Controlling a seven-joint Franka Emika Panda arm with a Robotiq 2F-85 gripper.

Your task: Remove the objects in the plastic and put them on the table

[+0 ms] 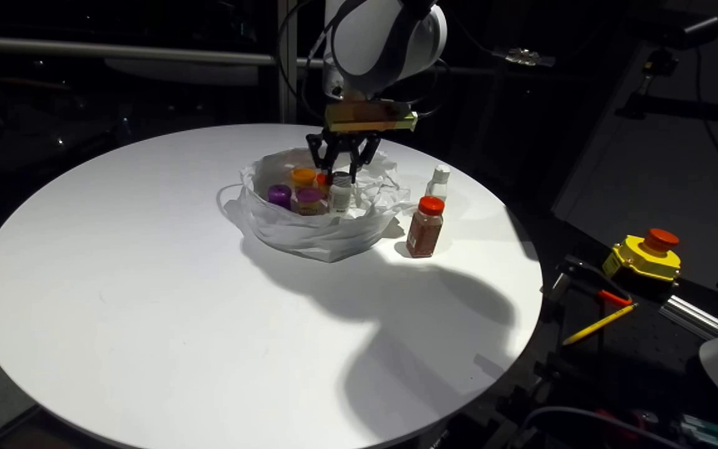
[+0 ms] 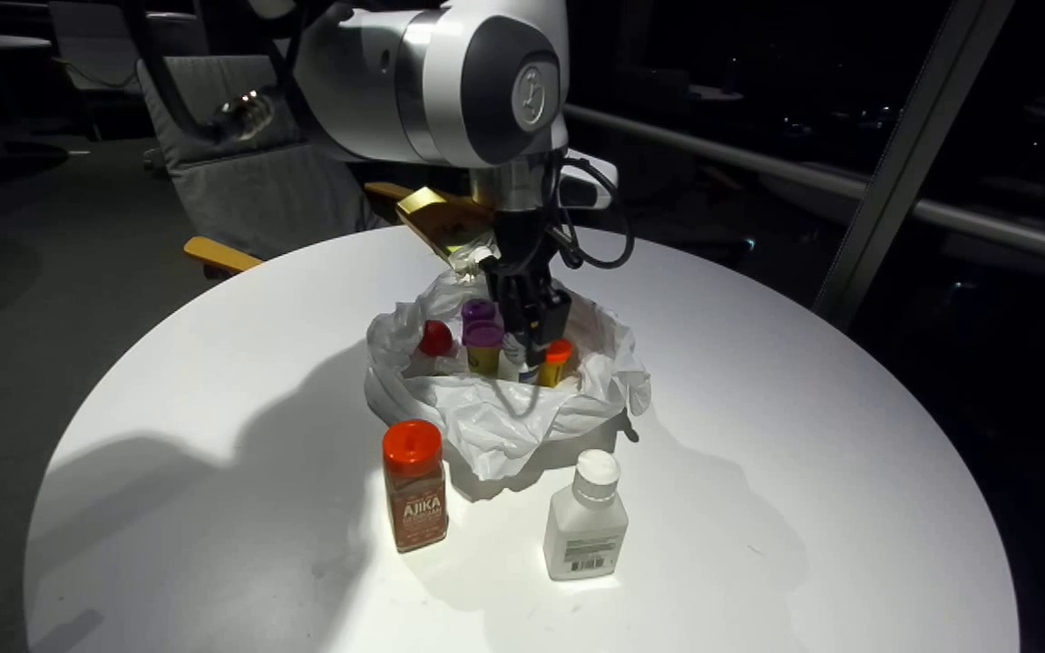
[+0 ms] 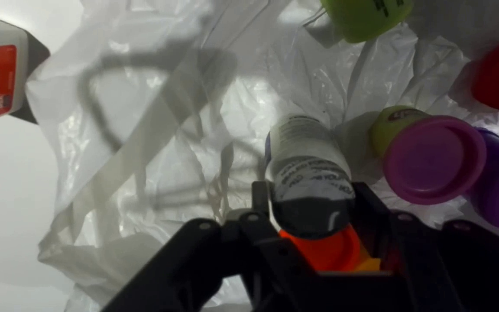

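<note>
Bottle (image 3: 312, 177) with a dark cap (image 3: 312, 220) stands inside the plastic bag (image 1: 318, 237), the end effector (image 3: 310, 193) pinching its upper end. Probably light, stiff and slippery; best held below the cap.

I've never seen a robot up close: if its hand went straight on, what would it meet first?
Likely the dark-capped white bottle, which the hand has between its fingertips; depth is unclear, but the plastic bag seems next below.
</note>
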